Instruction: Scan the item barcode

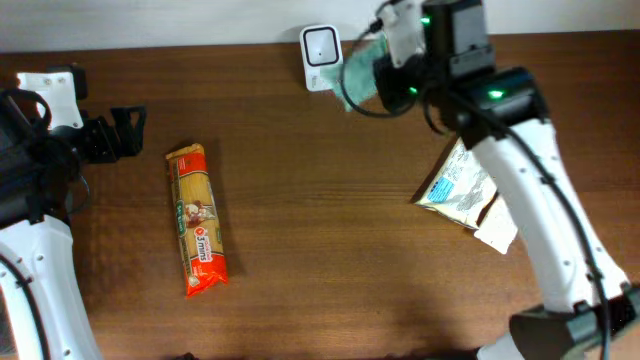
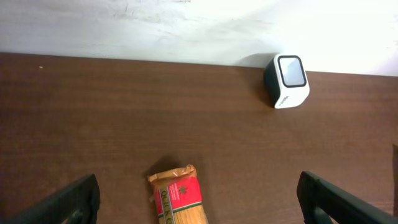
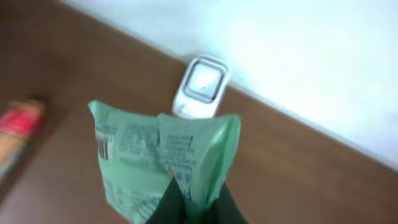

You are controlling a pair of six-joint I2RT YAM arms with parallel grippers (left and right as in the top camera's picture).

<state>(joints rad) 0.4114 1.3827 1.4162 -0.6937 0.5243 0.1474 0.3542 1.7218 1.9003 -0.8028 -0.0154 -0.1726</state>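
Before the boxy white scanner (image 3: 200, 87), right pincer (image 3: 178, 196) pinching crinkled green pouch (image 3: 161, 155), left pincer (image 1: 132, 132) spread wide.

table (image 1: 320, 300): dark brown wood | wall (image 2: 124, 25): plain white, at far edge

Holds green pouch (image 3: 165, 162) up off counter (image 3: 298, 180), pinched at btm edge in right gripper (image 3: 189, 202), jaws closed tight on it. Shows pouch's printed back w/ centre seam, small print too blurred to read. Carries barcode (image 3: 102, 148) at pouch's left edge. Finds white barcode scanner (image 3: 202, 87) just past pouch top, standing on brown wood counter right by white wall (image 3: 298, 56), window facing cam. Catches blurred red-orange pkt (image 3: 15, 124) far left on counter, well apart from pouch; label unreadable.
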